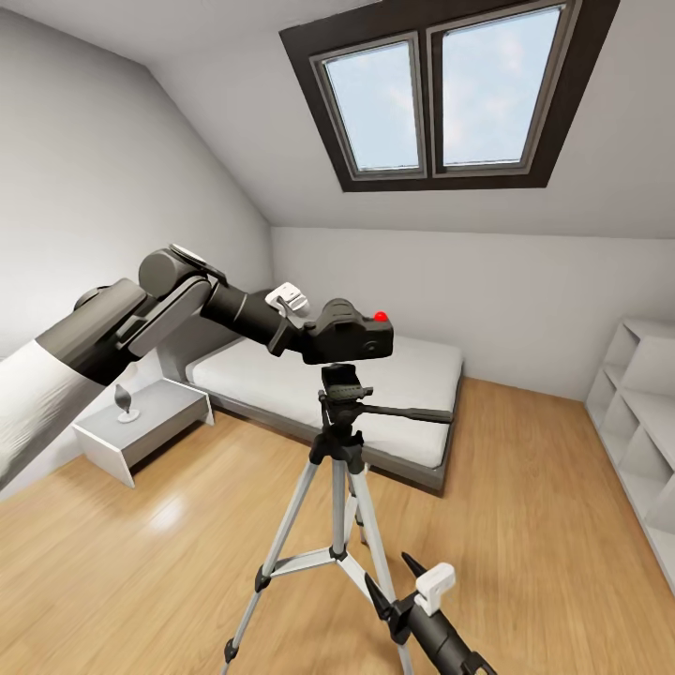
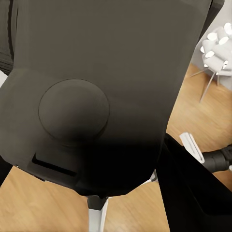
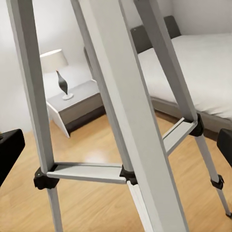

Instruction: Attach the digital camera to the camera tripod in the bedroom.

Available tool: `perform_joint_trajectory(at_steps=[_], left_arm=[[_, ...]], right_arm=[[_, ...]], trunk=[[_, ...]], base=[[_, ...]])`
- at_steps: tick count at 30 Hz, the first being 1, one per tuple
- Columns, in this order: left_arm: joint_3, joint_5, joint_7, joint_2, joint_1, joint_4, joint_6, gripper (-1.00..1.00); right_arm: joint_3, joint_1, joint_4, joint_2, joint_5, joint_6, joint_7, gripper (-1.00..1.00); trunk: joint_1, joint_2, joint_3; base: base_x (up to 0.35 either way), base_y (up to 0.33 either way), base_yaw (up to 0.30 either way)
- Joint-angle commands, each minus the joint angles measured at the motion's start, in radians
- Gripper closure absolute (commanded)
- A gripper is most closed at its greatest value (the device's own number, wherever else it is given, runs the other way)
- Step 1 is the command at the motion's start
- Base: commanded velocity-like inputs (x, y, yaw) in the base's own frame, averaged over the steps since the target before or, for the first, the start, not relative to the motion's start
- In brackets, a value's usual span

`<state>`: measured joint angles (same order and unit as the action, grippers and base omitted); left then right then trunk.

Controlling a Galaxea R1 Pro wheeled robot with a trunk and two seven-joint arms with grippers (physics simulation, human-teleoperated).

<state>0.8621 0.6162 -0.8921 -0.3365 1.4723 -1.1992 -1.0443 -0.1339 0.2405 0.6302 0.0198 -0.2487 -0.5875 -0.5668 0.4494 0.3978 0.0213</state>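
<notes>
An attic bedroom with a dark-framed skylight (image 1: 441,94), a low grey bed (image 1: 375,394) and a wood floor (image 1: 544,525). A silver three-legged tripod (image 1: 339,525) stands in the middle. The robot's left hand (image 1: 314,337) reaches in from the left, closed around a small black camera (image 1: 354,337) with a red button on top. The camera sits directly above the tripod's black head, very close, though contact cannot be made out. The right hand (image 1: 389,586) hangs low beside the tripod legs, its two fingers spread apart and holding nothing. The step in hand looks like seating the camera on the mount. Next, it probably needs a short, level descent, keeping the camera's base centred over the head before letting go.
</notes>
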Motion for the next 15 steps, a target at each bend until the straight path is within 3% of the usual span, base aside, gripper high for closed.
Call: perform_joint_trajectory(at_steps=[1,15], left_arm=[[0.002,0.000,-0.004,-0.001,0.002,0.000,-0.003,1.00],[0.002,-0.001,-0.004,-0.001,0.001,0.000,-0.003,1.00]], right_arm=[[-0.002,0.002,-0.001,0.000,-0.011,0.000,-0.007,-1.00],[-0.003,0.028,-0.001,0.001,-0.009,0.025,-0.003,-1.00]], trunk=[[0.001,0.002,0.002],[0.001,0.002,0.002]], base=[[0.000,0.000,0.000],[0.000,0.000,0.000]])
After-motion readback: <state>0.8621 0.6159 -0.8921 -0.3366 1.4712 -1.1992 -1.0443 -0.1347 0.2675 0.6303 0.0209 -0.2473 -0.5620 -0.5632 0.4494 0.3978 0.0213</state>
